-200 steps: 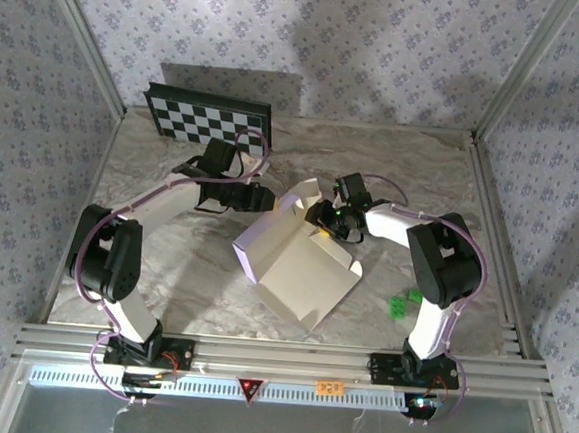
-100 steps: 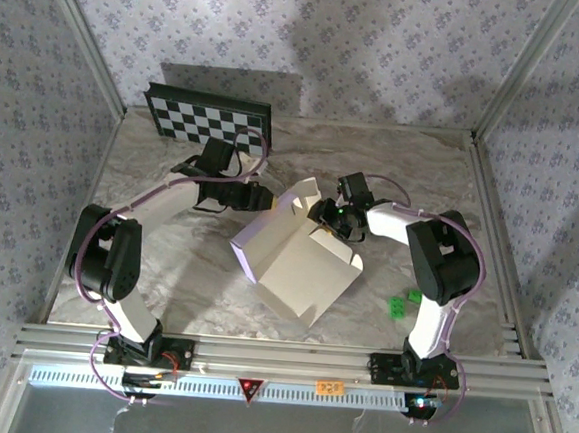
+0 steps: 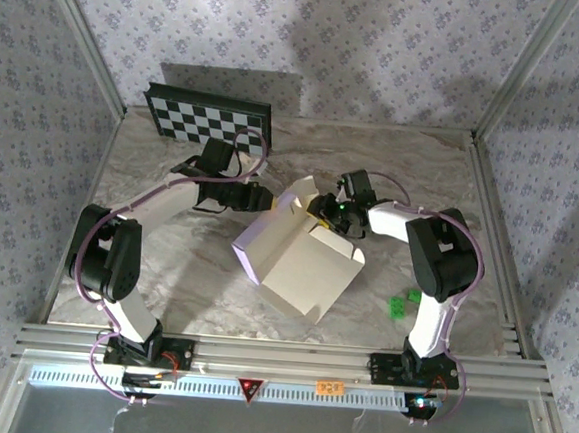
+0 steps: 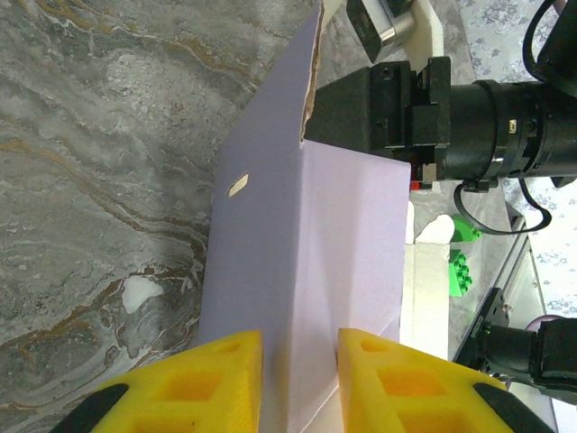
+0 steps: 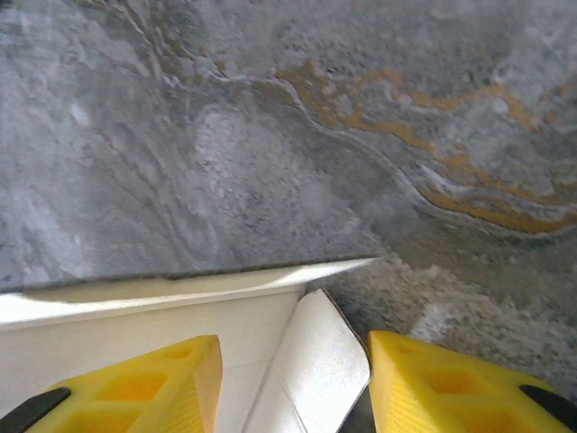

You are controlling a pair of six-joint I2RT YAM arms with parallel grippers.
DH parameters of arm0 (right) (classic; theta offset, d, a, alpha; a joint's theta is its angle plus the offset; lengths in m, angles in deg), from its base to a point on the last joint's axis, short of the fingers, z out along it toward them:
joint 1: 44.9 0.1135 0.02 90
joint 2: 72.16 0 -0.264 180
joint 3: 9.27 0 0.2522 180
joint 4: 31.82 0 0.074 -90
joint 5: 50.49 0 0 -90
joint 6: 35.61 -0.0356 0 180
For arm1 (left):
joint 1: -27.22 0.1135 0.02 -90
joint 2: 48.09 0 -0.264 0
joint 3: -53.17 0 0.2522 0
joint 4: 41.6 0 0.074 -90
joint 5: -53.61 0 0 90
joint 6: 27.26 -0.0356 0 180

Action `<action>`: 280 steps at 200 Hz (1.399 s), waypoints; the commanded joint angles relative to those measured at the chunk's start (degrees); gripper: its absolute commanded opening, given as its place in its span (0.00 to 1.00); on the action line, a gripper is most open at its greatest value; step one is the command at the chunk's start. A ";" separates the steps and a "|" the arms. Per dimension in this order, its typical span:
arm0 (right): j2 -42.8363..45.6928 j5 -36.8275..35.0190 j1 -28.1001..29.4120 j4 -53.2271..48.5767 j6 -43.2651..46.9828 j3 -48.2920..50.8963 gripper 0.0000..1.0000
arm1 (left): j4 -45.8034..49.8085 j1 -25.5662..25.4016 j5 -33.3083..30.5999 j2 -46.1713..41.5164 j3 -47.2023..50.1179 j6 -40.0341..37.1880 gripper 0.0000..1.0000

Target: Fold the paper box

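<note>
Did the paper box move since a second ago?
Yes, a little. The paper box's near right side has drawn back from the green blocks and from the front edge of the table.

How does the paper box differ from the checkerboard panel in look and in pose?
The paper box is plain white to pale lavender; the checkerboard panel has black and white squares. The box is partly folded, with raised walls; the panel is one flat sheet. The box lies in the middle of the table; the panel stands at its far left edge. Both rest on this table.
</note>
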 commanded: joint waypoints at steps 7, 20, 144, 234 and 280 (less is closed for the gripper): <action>-0.32 2.94 -0.15 6.31 -1.41 1.39 0.46 | 3.43 -0.03 -1.05 -0.38 1.73 -0.58 0.28; 0.09 3.03 -0.13 7.39 -1.50 2.00 0.45 | 3.53 -0.02 -1.04 -0.51 1.79 -0.57 0.28; 0.47 6.99 -0.15 12.68 -0.40 3.74 0.22 | 4.32 -0.39 -1.44 -0.60 1.50 -0.40 0.27; 1.06 10.14 2.27 11.42 -0.58 3.82 0.28 | 4.67 -0.64 -2.31 -0.60 1.49 0.20 0.27; 2.50 8.86 3.54 9.54 -0.87 5.20 0.31 | 4.93 -0.84 -3.05 -0.81 1.64 0.56 0.27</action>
